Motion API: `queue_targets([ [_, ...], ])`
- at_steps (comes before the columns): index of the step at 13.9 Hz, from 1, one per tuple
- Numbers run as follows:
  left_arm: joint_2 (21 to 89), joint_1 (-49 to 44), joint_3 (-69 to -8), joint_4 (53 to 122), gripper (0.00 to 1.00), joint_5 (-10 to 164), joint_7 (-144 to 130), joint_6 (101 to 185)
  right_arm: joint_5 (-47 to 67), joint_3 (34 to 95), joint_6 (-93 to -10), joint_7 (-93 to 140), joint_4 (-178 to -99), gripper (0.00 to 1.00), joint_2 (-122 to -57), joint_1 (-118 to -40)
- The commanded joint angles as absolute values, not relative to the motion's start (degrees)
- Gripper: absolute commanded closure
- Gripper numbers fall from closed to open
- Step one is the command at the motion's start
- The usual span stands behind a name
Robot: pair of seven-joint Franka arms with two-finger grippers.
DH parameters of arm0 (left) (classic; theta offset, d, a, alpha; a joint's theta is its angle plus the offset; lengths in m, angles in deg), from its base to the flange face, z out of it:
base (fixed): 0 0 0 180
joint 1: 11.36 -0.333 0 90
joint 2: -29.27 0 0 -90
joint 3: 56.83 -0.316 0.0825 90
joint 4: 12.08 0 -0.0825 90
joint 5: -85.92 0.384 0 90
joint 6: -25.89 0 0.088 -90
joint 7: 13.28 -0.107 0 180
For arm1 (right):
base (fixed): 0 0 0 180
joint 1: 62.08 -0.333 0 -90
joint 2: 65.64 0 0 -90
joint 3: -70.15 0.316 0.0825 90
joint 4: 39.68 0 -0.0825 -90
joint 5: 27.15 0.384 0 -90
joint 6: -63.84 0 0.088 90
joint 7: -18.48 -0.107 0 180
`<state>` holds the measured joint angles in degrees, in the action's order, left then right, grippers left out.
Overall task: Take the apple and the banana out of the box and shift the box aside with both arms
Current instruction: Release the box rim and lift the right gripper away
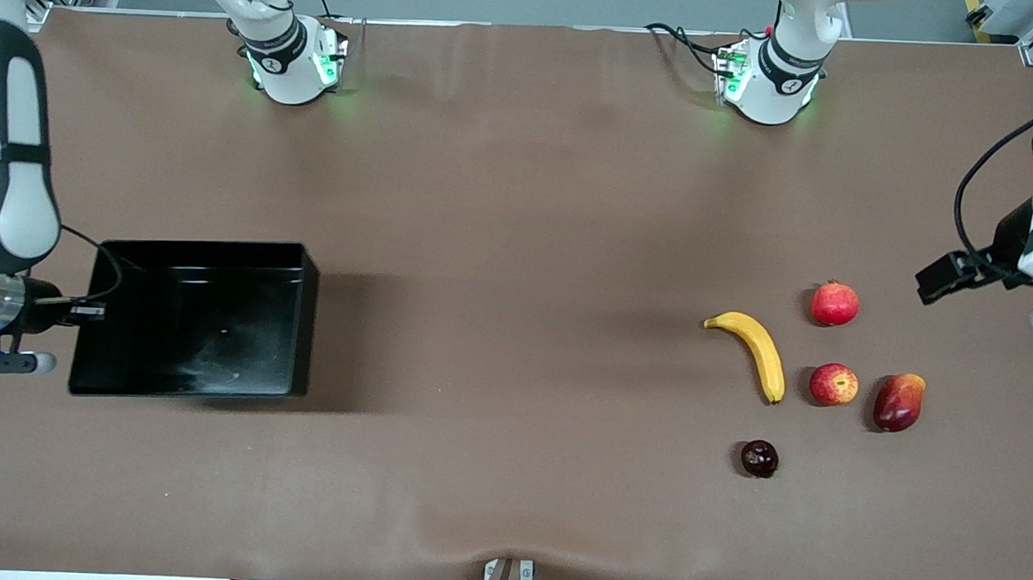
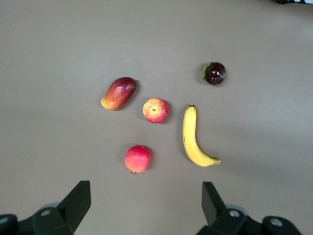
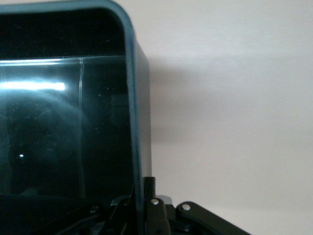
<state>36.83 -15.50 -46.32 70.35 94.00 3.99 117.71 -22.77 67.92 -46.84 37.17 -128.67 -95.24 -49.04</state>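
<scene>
Box (image 1: 192, 317), empty, stiff, glossy, likely slippery: right hand (image 3: 142, 196) clamps its wall near the surface's edge; left hand (image 2: 146, 205), fingers apart, waits above fruit.

High front camera faces robots; wrist cameras look down closely.

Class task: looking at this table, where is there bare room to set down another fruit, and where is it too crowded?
The widest bare stretch lies between the box and the banana. More lies between the arm bases and the fruit. It is crowded at the left arm's end: banana, apple, pomegranate, mango and a dark fruit sit close together.
</scene>
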Motion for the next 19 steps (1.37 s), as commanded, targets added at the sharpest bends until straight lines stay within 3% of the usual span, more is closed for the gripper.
queue_targets([
  [1, 34.5, -16.1, -46.4, 71.0, 0.0, 92.0, 2.5, 115.3, -22.1, 69.2, -51.1, 41.3, -128.0, 1.0, -97.5, -44.3],
  [6, 32.5, -16.6, -47.0, 71.5, 0.0, 90.7, -1.3, 114.7, -21.5, 69.4, -57.4, 43.6, -126.9, 1.0, -103.2, -40.7],
  [10, 30.3, -8.1, -59.0, 72.6, 0.0, 87.7, -8.1, 112.6, -17.0, 69.2, -58.3, 43.3, -126.9, 1.0, -105.7, -40.9],
  [11, 29.3, -7.8, -60.7, 73.6, 0.0, 86.0, -9.7, 112.3, -17.0, 69.2, -58.8, 43.4, -126.9, 0.84, -106.2, -40.7],
  [13, 27.2, -4.7, -63.5, 76.2, 0.0, 85.8, -10.4, 112.3, -17.4, 69.2, -58.9, 43.6, -126.9, 0.0, -106.2, -40.7],
  [16, 25.1, -2.8, -64.8, 78.7, 0.0, 85.8, -10.4, 112.2, -17.7, 69.2, -58.3, 43.8, -126.1, 0.0, -105.2, -41.1],
  [19, 23.7, -2.6, -64.8, 79.9, 0.0, 85.8, -10.4, 112.2, -17.9, 69.3, -54.6, 43.4, -125.6, 0.0, -100.1, -43.3],
])
